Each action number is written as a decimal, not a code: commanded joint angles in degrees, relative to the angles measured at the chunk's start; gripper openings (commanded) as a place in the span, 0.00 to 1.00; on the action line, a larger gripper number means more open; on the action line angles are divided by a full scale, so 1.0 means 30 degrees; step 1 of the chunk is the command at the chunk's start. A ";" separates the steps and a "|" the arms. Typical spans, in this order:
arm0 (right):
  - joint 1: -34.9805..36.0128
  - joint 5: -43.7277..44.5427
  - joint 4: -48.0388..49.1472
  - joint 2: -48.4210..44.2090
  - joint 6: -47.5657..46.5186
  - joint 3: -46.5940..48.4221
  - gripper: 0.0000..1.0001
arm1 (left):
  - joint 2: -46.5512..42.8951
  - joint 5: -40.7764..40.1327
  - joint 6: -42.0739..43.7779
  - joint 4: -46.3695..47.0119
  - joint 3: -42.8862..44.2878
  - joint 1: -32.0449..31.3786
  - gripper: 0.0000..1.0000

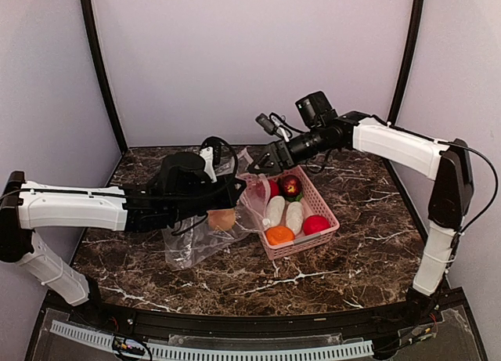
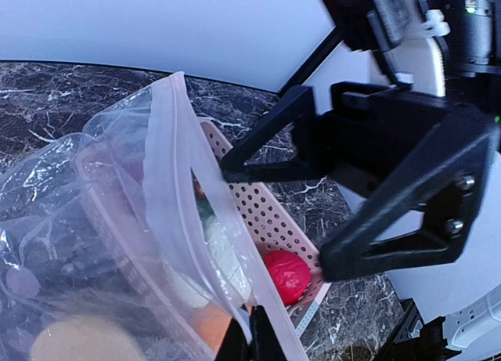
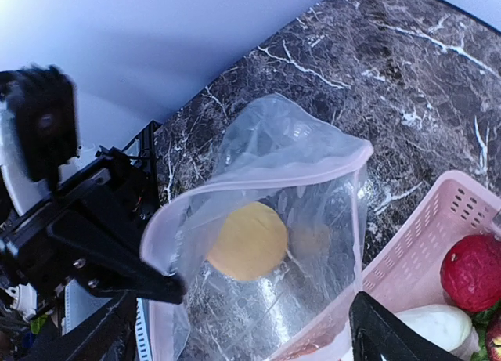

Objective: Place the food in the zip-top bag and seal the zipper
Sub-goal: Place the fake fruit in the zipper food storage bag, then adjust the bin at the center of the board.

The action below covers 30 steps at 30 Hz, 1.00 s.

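The zipper [image 3: 262,175] was pinched in the closed left gripper [image 2: 252,335]. The right gripper [image 2: 272,218] was held wide open, empty, with the bag [image 3: 291,134] mouth between its jaws.

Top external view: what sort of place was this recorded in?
Most likely a robot test booth, not a real kitchen: plain pale walls with black corner posts close in a marble-patterned table, and the food is toy pieces in a pink basket.
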 commanded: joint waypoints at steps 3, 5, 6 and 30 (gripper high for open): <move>-0.0014 0.1206 -0.0383 -0.1877 -0.0484 -0.0067 0.81 | -0.1275 -0.1036 0.0372 -0.0254 -0.0785 0.0010 0.01; -0.0025 0.2792 -0.0375 -0.2008 -0.0745 -0.0595 0.76 | -0.1558 -0.1288 0.0464 -0.0553 -0.0877 0.0029 0.01; -0.0019 0.3233 -0.0381 -0.1998 -0.0822 -0.0821 0.73 | -0.1660 -0.1407 0.0498 -0.0635 -0.0988 0.0034 0.01; -0.1780 0.2622 -0.1149 0.1049 -0.1449 0.0323 0.60 | -0.2832 -0.2016 0.0282 -0.1860 -0.1866 0.0038 0.01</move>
